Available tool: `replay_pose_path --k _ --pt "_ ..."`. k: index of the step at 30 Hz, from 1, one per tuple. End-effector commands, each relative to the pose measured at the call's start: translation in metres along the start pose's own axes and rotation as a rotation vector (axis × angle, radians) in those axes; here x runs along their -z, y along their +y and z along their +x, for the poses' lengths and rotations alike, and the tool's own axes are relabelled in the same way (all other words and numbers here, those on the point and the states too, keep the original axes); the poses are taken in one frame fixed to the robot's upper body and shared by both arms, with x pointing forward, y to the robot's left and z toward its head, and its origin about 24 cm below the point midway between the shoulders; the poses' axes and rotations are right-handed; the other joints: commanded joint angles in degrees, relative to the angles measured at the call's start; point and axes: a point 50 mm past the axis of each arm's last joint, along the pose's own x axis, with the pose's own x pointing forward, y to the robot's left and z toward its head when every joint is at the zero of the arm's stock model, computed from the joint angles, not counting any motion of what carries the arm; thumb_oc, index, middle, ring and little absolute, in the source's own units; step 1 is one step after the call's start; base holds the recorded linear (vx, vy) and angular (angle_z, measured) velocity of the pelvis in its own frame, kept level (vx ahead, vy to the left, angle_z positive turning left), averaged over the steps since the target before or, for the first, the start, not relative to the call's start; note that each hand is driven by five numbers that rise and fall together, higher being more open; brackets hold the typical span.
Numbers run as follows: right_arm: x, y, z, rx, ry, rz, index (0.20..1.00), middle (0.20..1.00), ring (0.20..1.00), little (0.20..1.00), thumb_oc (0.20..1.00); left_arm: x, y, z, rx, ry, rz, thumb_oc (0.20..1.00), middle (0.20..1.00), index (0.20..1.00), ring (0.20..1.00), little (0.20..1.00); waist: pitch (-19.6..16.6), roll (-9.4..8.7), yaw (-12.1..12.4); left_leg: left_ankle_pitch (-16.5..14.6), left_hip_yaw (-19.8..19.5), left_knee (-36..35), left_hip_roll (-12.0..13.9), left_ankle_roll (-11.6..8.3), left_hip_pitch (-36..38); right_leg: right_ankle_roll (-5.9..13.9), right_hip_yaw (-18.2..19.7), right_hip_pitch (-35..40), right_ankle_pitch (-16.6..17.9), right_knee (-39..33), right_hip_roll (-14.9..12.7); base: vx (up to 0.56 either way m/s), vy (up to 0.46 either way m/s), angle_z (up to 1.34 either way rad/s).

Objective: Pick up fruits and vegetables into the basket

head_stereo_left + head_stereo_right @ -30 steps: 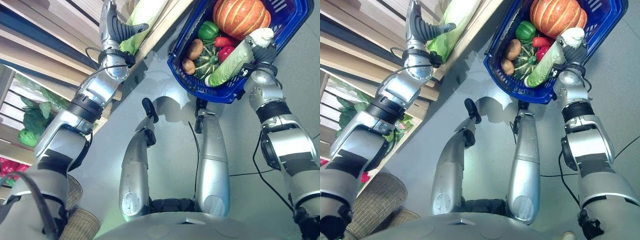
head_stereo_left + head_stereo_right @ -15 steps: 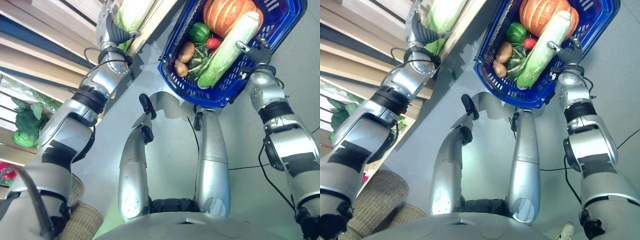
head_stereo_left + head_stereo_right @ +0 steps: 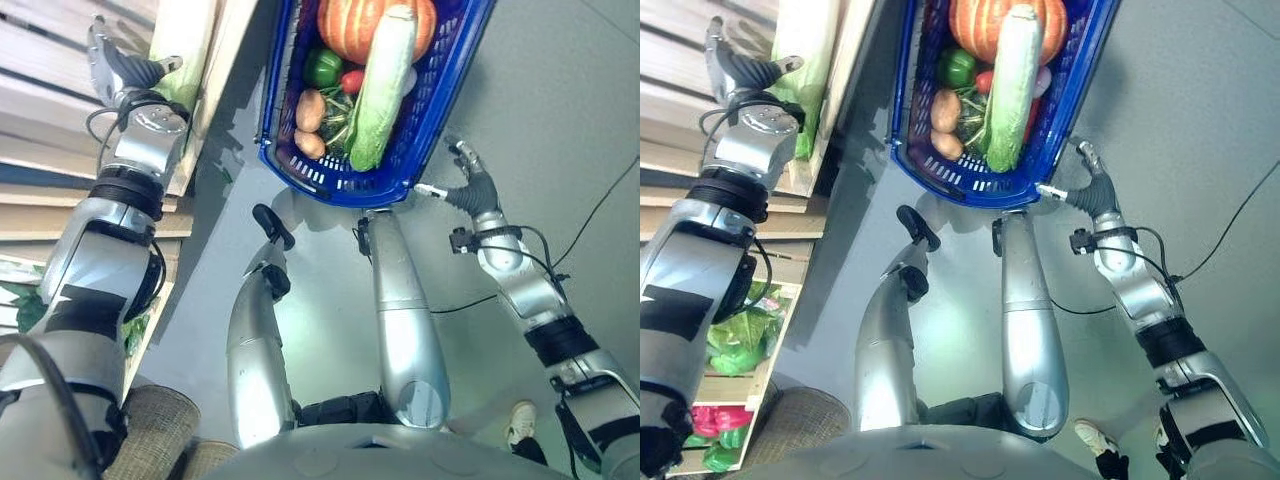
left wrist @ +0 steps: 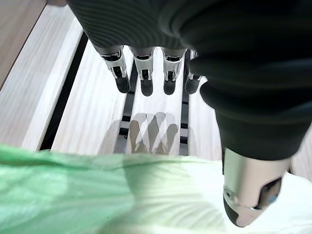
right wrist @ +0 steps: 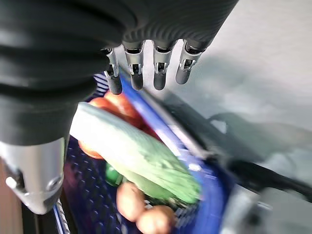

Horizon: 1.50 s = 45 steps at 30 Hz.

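Left eye view, far left: the left hand (image 3: 120,68) is up at the wooden shelf (image 3: 60,120), beside a pale green cabbage (image 3: 185,50) that runs off the top edge, so its full length is cut off. In its wrist view the fingers (image 4: 144,73) hang straight and slightly apart over the slats, the thumb (image 4: 248,195) apart from them above the leaves, nothing pinched. Whether any fingertip touches the cabbage is hard to make out.

Lower left in the right eye view, more greens (image 3: 735,340) and something red (image 3: 715,420) sit in the shelf's lower bays, too small to name.

In the middle, the blue basket (image 3: 300,170) stands on the grey floor (image 3: 560,120); its far end is cut off by the top edge. I count one orange pumpkin (image 3: 350,25), one green pepper (image 3: 322,68), one long cabbage (image 3: 380,90) lying across the load, two brown potatoes (image 3: 309,110) side by side, and a red item (image 3: 353,80), partly hidden under the cabbage. A dark green striped squash below the cabbage is mostly covered.

To the right, the right hand (image 3: 470,185) is just beside the basket's near corner, outside the rim, fingers (image 5: 158,73) straight and spread, holding nothing.

At the bottom right edge, a person's shoe (image 3: 518,422) shows on the floor.
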Motion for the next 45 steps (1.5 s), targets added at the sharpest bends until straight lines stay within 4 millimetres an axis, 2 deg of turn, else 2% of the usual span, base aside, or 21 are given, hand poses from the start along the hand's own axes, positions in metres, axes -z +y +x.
replay_pose_path --k 1,9,14,17,27,36,37,39,41,42,43,45 --pt "-0.006 0.006 -0.006 -0.045 -0.025 0.093 1.000 1.000 1.000 1.000 1.000 0.033 0.029 0.016 -0.058 0.094 0.061 1.000 1.000 1.000 1.000 1.000 -2.73 -2.49 -1.85 -4.35 0.33 6.29 1.75 -1.90 -2.70 4.08 2.20 2.17 -2.49 -1.40 2.64 0.02 0.032 -0.09" --pt "-0.007 0.011 -0.009 -0.035 0.025 0.177 1.000 1.000 1.000 1.000 1.000 0.050 0.025 0.017 0.051 0.214 0.004 1.000 1.000 1.000 1.000 1.000 -2.73 -3.08 -3.00 -4.46 1.29 6.37 2.12 -1.79 -2.11 4.07 2.76 2.69 -1.71 -2.63 3.07 0.01 0.028 -0.09" --pt "-0.005 0.010 -0.010 -0.014 0.068 0.225 1.000 1.000 1.000 1.000 1.000 0.073 0.013 0.008 0.181 0.325 -0.029 1.000 1.000 1.000 1.000 1.000 -2.73 -3.42 -3.51 -4.87 1.88 7.01 2.34 -1.51 -2.04 4.01 3.05 2.92 -1.49 -2.98 3.33 0.01 0.029 -0.06" --pt "-0.002 0.008 -0.011 0.002 0.098 0.241 1.000 1.000 1.000 1.000 1.000 0.093 0.004 -0.002 0.290 0.416 0.002 1.000 1.000 1.000 1.000 1.000 -2.73 -3.80 -3.86 -4.87 2.33 7.03 2.51 -1.27 -1.94 4.03 2.99 3.18 -0.94 -3.81 3.46 0.01 0.036 -0.02" --pt "0.001 0.009 -0.010 -0.033 0.137 0.291 1.000 1.000 1.000 1.000 1.000 0.128 -0.015 -0.027 0.553 0.609 0.008 1.000 1.000 1.000 1.000 1.000 -2.73 -4.20 -4.50 -4.96 3.01 7.30 2.77 -0.95 -2.08 3.70 3.13 3.23 -0.69 -4.33 3.81 0.01 0.037 -0.08" --pt "0.000 0.015 -0.009 -0.064 0.146 0.323 1.000 1.000 1.000 1.000 1.000 0.143 -0.030 -0.047 0.665 0.726 -0.018 1.000 1.000 1.000 1.000 1.000 -2.73 -4.45 -4.75 -5.27 2.94 7.97 2.82 -0.61 -2.72 3.22 3.45 2.84 -1.13 -3.71 4.30 0.01 0.021 -0.05" --pt "0.000 0.016 -0.008 -0.066 0.145 0.332 1.000 1.000 1.000 1.000 1.000 0.143 -0.033 -0.049 0.683 0.736 -0.038 0.859 0.859 0.859 0.859 0.859 -2.73 -4.55 -4.76 -5.28 2.88 8.09 2.82 -0.55 -2.83 3.18 3.46 2.79 -1.11 -3.63 4.41 0.00 0.000 0.00" --pt "-0.001 0.019 -0.009 -0.071 0.142 0.347 1.000 1.000 1.000 1.000 1.000 0.144 -0.039 -0.054 0.709 0.749 -0.078 0.630 0.630 0.630 0.630 0.630 -2.73 -4.83 -4.74 -5.35 2.81 8.13 2.88 -0.43 -2.97 3.13 3.41 2.76 -1.13 -3.60 4.58 0.00 -0.014 -0.02" --pt "-0.001 0.023 -0.009 -0.075 0.139 0.364 1.000 1.000 1.000 1.000 1.000 0.142 -0.048 -0.060 0.763 0.754 -0.154 0.555 0.555 0.555 0.555 0.555 -2.73 -5.19 -4.63 -5.42 2.68 8.17 2.94 -0.28 -3.16 3.11 3.31 2.81 -1.06 -3.71 4.80 -0.01 -0.051 -0.02" --pt "-0.001 0.025 -0.008 -0.074 0.138 0.368 1.000 1.000 1.000 1.000 1.000 0.138 -0.053 -0.063 0.794 0.744 -0.197 0.482 0.482 0.482 0.482 0.482 -2.73 -5.39 -4.52 -5.49 2.54 8.22 2.92 -0.19 -3.27 3.07 3.18 2.84 -1.06 -3.71 4.91 -0.02 -0.065 -0.01" --pt "-0.001 0.026 -0.008 -0.074 0.137 0.373 1.000 1.000 1.000 1.000 1.000 0.136 -0.057 -0.065 0.810 0.737 -0.227 0.200 0.200 0.200 0.200 0.200 -2.73 -5.56 -4.45 -5.57 2.47 8.25 2.92 -0.11 -3.31 3.05 3.07 2.88 -1.03 -3.75 4.96 -0.01 -0.058 0.00" --pt "-0.001 0.027 -0.008 -0.069 0.136 0.385 1.000 1.000 1.000 1.000 1.000 0.129 -0.066 -0.069 0.846 0.698 -0.298 0.200 0.200 0.200 0.200 0.200 -2.73 -5.73 -4.26 -5.61 2.26 8.09 2.83 0.04 -3.27 3.12 2.91 3.00 -0.98 -3.74 5.10 -0.01 -0.041 0.02"
